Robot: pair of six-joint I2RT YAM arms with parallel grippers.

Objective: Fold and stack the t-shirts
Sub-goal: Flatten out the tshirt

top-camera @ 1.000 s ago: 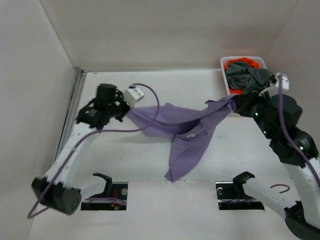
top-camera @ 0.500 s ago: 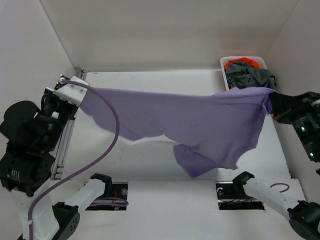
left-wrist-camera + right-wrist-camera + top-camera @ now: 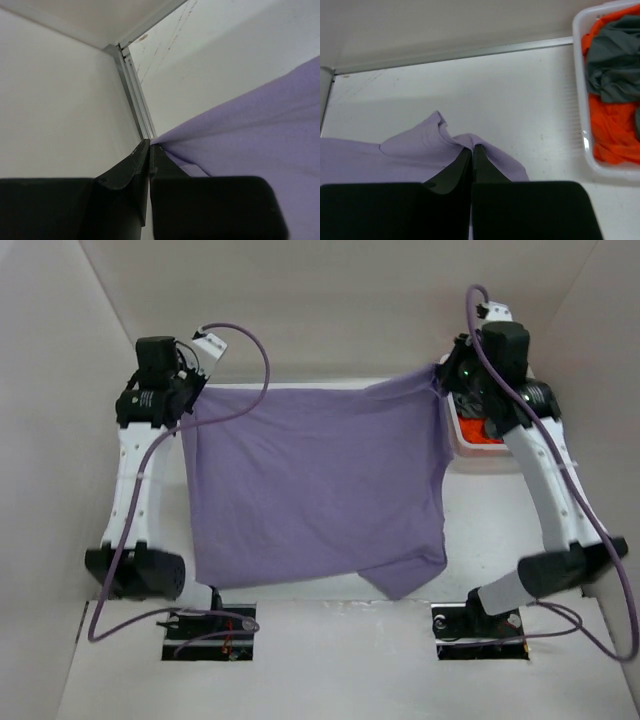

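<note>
Holding purple shirt [image 3: 310, 480] spread over the counter [image 3: 500, 530].
Left end effector [image 3: 150, 146] clenches its 10 o'clock corner, right end effector [image 3: 472, 147] its 2 o'clock corner.

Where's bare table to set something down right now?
Free: far strip between lavender shirt and back wall; patch between its right edge and the right arm. Crowded: far-right corner, basket holding orange shirt and grey shirt.

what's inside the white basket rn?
The basket holds a crumpled dark grey t-shirt lying on an orange t-shirt. Anything beneath them is covered, and the basket's right part is out of frame.
</note>
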